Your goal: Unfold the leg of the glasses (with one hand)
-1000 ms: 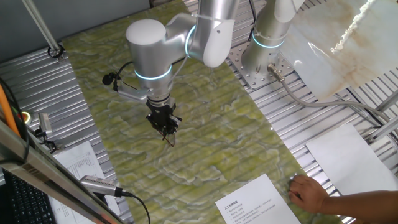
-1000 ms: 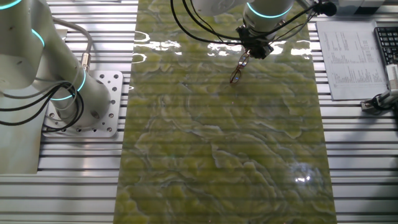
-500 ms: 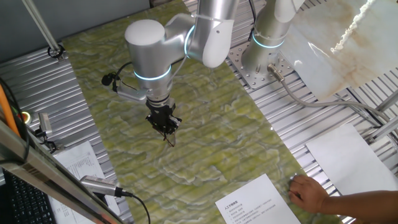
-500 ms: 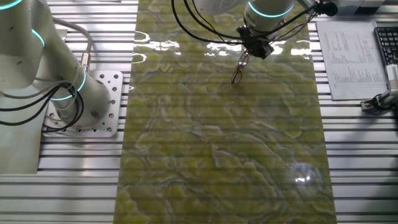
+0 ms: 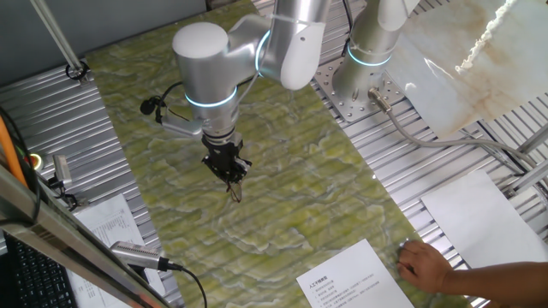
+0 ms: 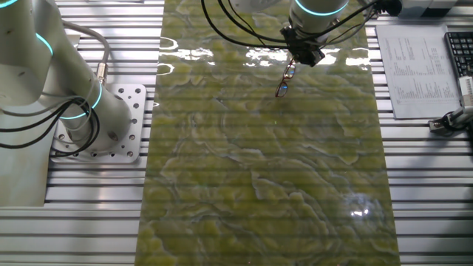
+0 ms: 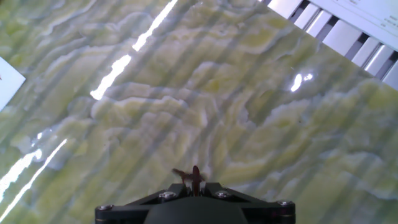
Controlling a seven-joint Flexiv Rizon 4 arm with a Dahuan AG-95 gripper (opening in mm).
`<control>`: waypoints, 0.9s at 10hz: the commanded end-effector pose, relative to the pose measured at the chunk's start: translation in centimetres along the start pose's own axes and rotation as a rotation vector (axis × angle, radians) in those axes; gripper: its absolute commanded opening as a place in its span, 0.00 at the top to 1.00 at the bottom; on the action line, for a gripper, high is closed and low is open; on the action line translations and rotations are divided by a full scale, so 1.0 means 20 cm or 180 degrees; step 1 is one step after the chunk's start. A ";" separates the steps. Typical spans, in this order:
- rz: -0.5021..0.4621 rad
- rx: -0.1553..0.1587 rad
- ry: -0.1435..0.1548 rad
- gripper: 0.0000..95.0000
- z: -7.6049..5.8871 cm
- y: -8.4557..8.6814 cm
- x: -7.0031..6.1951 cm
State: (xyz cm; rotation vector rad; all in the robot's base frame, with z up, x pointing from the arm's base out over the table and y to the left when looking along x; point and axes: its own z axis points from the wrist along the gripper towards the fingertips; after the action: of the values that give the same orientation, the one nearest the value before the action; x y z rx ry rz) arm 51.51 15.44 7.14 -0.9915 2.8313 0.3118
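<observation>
The black gripper (image 5: 229, 172) on the silver arm is shut on the glasses (image 5: 235, 192), a thin reddish-brown wire frame that hangs from its tip above the green marbled mat (image 5: 282, 184). In the other fixed view the gripper (image 6: 298, 55) holds the glasses (image 6: 282, 86), which dangle down and to the left, tilted. In the hand view only a thin reddish piece of the frame (image 7: 194, 175) pokes out from the shut fingertips of the gripper (image 7: 194, 185); the lenses are hidden.
The silver arm's base (image 6: 81, 118) stands beside the mat. Printed sheets lie at the mat's edges (image 5: 351, 278) (image 6: 414, 66). A bare human hand (image 5: 428, 267) rests by the near sheet. A microphone (image 5: 137, 254) and keyboard (image 6: 460, 44) sit at the sides.
The gripper has shifted slightly with the glasses still held; the hanging frame swung a little. The human hand has not moved.
</observation>
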 end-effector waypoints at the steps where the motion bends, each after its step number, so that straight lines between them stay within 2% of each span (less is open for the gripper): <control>1: 0.0002 -0.0037 -0.0061 1.00 -0.02 0.00 0.01; 6: -0.0024 -0.0078 -0.0026 1.00 -0.10 0.00 0.05; 9: -0.0064 -0.0100 -0.0036 1.00 -0.16 0.00 0.09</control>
State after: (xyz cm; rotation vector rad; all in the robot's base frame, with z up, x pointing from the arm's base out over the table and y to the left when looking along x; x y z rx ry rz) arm 49.99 13.45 9.98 -1.0252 2.8089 0.3613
